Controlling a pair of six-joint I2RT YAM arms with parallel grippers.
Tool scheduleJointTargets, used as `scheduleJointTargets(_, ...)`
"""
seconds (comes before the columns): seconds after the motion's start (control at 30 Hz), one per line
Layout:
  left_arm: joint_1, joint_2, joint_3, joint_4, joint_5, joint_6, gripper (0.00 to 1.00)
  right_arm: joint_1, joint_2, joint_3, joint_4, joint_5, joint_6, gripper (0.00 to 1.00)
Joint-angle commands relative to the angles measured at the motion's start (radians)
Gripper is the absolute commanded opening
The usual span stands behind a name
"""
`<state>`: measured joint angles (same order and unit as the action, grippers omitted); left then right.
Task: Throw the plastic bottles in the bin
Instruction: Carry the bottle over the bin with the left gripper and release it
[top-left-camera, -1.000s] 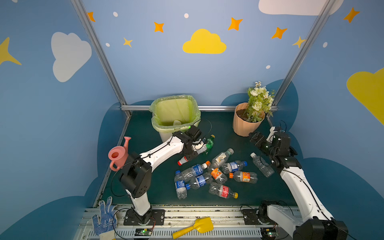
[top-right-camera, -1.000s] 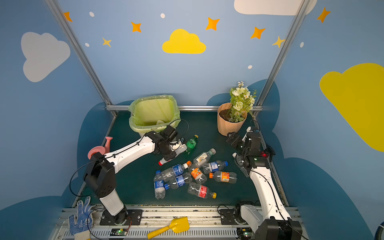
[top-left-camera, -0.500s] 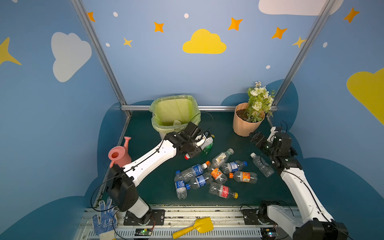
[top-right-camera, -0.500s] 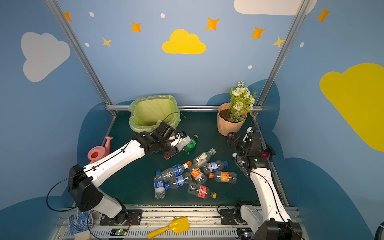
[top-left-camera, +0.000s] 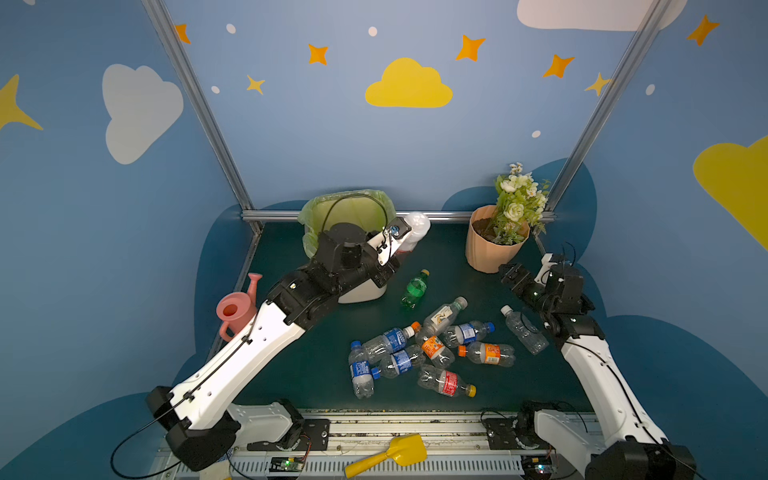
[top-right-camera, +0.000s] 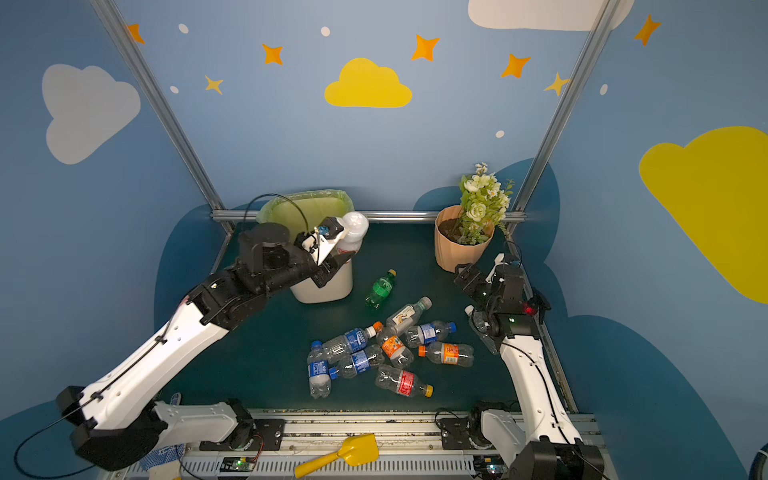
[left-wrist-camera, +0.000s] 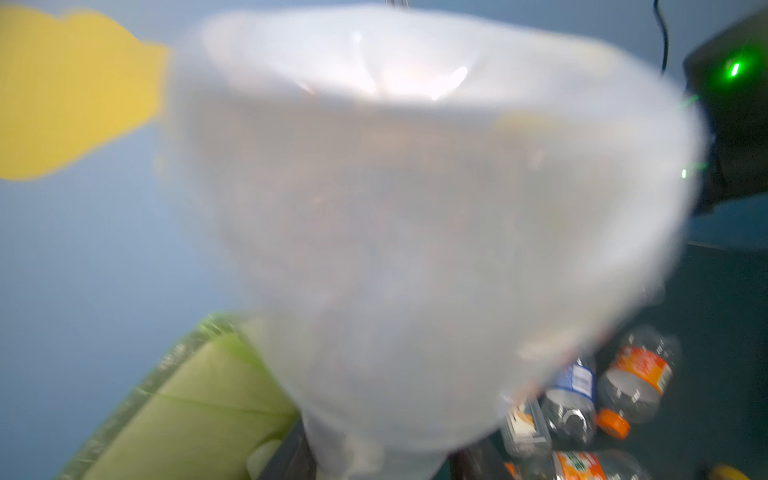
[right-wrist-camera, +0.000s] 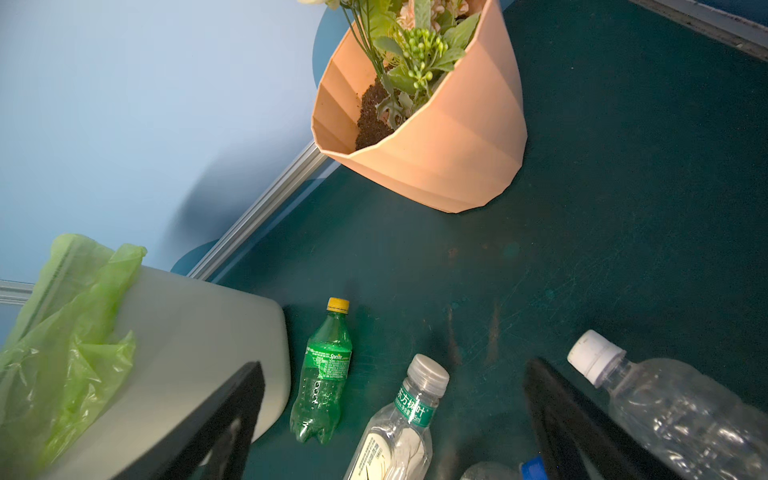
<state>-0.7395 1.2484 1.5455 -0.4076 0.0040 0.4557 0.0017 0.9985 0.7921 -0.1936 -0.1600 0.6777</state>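
Left hand: our left hand (top-left-camera: 398, 248) is clamped tight on an opaque white plastic bottle (top-left-camera: 412, 232), lifted well clear of the dark green bench (top-left-camera: 311, 365).
White bottle: up at the near right corner of the off-white square plastic bin with the light-green bag (top-left-camera: 360, 293). Whether it is over the opening or just beside it, we cannot tell.
Right hand: our right hand (top-left-camera: 509, 274) has its jaws spread wide with nothing between them, low near the peach ribbed flower pot (top-left-camera: 488, 255).
On the bench: we see a green plastic bottle with a yellow cap (top-left-camera: 415, 286) lying just right of the bin, and a heap of clear plastic bottles with blue, orange and red labels (top-left-camera: 436, 347) mid-bench.
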Motion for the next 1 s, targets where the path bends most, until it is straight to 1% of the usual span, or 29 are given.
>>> scheduleJointTargets(0.0,-0.005,-0.06,0.074,0.164,-0.055,0.088,0.48,-0.004,-0.012,-0.007,0.026,-0.012,0.008,0.97)
scheduleJointTargets(0.2,-0.009,-0.087,0.166,0.262,-0.08,0.17,0.49,-0.005,-0.013,-0.004,0.026,-0.01,0.011,0.97)
scheduleJointTargets(0.33,-0.003,-0.072,0.155,0.309,-0.178,0.194,0.49,-0.005,-0.015,0.001,0.022,-0.012,0.012,0.97)
scheduleJointTargets(0.4,0.032,-0.059,0.116,0.314,-0.193,0.148,0.49,-0.005,-0.014,0.001,0.023,-0.014,0.014,0.97)
scheduleJointTargets(0.47,0.096,-0.039,0.073,0.288,-0.181,0.053,0.49,-0.005,-0.012,0.001,0.025,-0.018,0.016,0.97)
scheduleJointTargets(0.57,0.223,-0.005,-0.007,0.219,-0.101,-0.142,0.51,-0.006,-0.015,0.004,0.021,-0.024,0.017,0.97)
scheduleJointTargets(0.6,0.251,0.005,-0.033,0.203,-0.076,-0.175,0.54,-0.006,-0.018,0.003,0.019,-0.023,0.015,0.97)
scheduleJointTargets(0.67,0.262,0.028,-0.032,0.161,-0.109,-0.179,0.71,-0.006,-0.025,0.005,0.016,-0.016,0.007,0.97)
scheduleJointTargets(0.8,0.262,0.044,0.13,0.075,-0.149,-0.138,0.98,-0.007,-0.04,0.012,0.002,0.0,-0.007,0.97)
scheduleJointTargets(0.83,0.26,0.038,0.172,0.073,-0.148,-0.124,1.0,-0.008,-0.041,0.011,0.0,0.0,-0.007,0.97)
scheduleJointTargets(0.97,0.254,0.005,0.261,0.102,-0.133,-0.084,1.0,-0.008,-0.049,0.001,0.0,-0.007,0.003,0.97)
